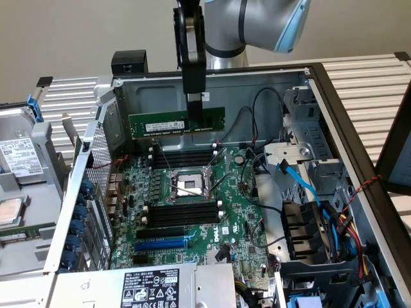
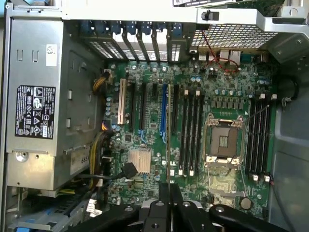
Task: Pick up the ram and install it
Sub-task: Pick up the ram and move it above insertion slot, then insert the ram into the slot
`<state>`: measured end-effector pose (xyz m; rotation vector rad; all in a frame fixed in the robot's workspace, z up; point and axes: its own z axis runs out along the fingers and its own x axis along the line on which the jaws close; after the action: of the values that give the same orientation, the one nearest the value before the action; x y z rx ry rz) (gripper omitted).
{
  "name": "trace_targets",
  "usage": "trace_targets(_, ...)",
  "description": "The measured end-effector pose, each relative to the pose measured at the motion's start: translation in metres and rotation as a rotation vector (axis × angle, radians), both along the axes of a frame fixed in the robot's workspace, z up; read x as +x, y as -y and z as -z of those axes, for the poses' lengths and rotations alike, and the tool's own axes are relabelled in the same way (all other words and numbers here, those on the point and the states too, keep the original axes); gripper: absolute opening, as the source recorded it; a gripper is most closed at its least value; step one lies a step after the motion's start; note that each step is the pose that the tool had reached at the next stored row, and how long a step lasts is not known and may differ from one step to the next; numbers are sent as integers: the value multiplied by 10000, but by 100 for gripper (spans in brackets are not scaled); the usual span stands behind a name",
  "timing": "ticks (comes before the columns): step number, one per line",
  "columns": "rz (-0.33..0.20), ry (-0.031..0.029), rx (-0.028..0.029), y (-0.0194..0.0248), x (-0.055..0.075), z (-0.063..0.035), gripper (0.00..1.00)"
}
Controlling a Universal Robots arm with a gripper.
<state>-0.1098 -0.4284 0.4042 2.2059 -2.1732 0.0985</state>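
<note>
The ram (image 1: 168, 122), a long green stick with a white label, hangs level in the air inside the open computer case. My gripper (image 1: 194, 108) is shut on its top edge, near the stick's middle. It hovers above the motherboard (image 1: 237, 212), between the blue slot and the near set of black memory slots (image 1: 183, 156). A second set of slots (image 1: 183, 212) lies on the far side of the open processor socket (image 1: 185, 183). In the wrist view the ram (image 2: 168, 140) appears edge-on as a thin line running out from my gripper (image 2: 169, 193), beside the slots (image 2: 190, 135).
The case walls (image 1: 212, 83) ring the board. A grey power supply (image 2: 36, 106) fills one end, a drive cage with blue and black cables (image 1: 308, 192) stands at the exterior view's right, and a loose hard drive (image 1: 19, 154) lies outside at its left.
</note>
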Motion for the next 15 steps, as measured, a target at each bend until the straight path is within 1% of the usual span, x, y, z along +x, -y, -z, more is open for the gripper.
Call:
trace_targets(2, 1, 0, 0, 0, 0, 0, 13)
trace_targets(3, 0, 3, 3, -11, 10, 2, 13)
trace_targets(6, 0, 1, 1, -82, 62, 1, 13)
trace_targets(8, 0, 0, 1, -138, 85, 2, 13)
trace_targets(9, 0, -1, -2, -148, 88, 1, 13)
trace_targets(15, 0, 4, 1, -148, 87, 3, 13)
